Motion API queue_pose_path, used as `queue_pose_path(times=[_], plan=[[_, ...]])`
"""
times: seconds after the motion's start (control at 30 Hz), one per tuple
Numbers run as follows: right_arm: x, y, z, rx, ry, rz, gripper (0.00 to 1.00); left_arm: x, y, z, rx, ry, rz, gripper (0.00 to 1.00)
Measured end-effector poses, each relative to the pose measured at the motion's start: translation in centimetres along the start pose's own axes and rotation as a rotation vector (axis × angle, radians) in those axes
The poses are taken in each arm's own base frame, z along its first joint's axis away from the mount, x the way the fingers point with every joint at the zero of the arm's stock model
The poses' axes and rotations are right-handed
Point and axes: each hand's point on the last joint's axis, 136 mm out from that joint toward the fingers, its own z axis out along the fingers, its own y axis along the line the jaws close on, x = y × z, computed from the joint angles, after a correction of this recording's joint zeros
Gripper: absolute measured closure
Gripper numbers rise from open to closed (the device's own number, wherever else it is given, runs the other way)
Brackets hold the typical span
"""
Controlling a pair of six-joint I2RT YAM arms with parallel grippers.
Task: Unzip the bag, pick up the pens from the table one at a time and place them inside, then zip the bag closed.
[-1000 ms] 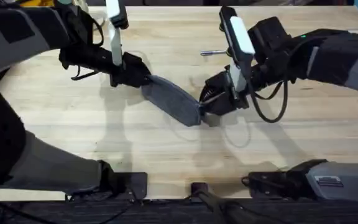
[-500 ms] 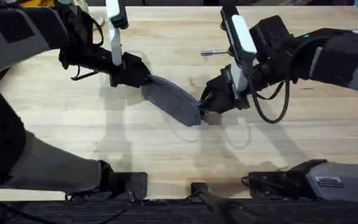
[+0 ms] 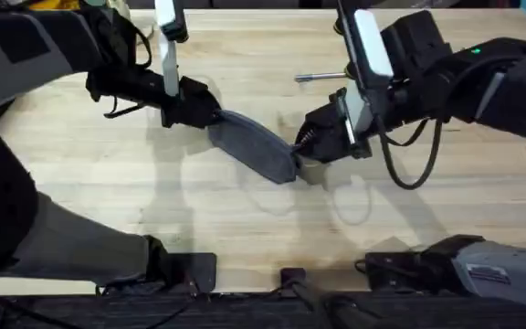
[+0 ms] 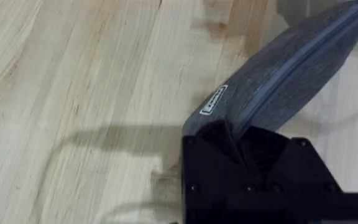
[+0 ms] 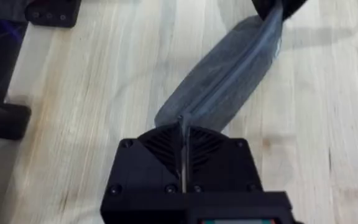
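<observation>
The grey bag (image 3: 254, 146) lies slanted across the middle of the table (image 3: 108, 192), its zipper closed along its length. My left gripper (image 3: 213, 117) is shut on the bag's far left end; in the left wrist view the bag (image 4: 291, 68) stretches away from that gripper (image 4: 229, 134). My right gripper (image 3: 301, 151) is shut on the opposite end, where the zipper line ends; the right wrist view shows the black fingers (image 5: 182, 127) pressed together on the bag (image 5: 229, 74). The zipper pull is hidden. One silver pen (image 3: 320, 77) lies on the table behind the right gripper.
Black arm mounts (image 3: 190, 270) sit along the table's front edge. Bare wood stretches in front of the bag and to the left. A cable loop (image 3: 409, 169) hangs from the right wrist.
The right arm has risen a little, still gripping the bag's end. The left arm and the bag stay almost in place.
</observation>
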Motion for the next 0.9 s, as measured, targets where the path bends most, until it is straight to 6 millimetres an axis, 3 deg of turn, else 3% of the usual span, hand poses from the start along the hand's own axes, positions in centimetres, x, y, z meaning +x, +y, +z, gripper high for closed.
queue_pose_path(times=[0.13, 0.3, 0.63, 0.9], plan=[[-0.7, 0.1, 0.7, -0.001, -0.002, -0.038, 0.969, 0.0, 0.0, 0.0, 0.001, 0.001, -0.003, 0.959], [-2.4, -1.3, 1.5, 0.053, -0.026, -0.073, 0.969, 0.1, 0.0, -0.1, 0.0, 0.001, -0.004, 0.959], [-3.7, -2.2, 2.5, 0.101, -0.013, -0.075, 0.969, 0.1, 0.0, -0.1, 0.0, 0.003, -0.005, 0.959], [-5.5, -4.6, 4.4, 0.096, 0.012, -0.091, 0.969, 0.2, 0.0, -0.1, -0.002, 0.004, -0.006, 0.959]])
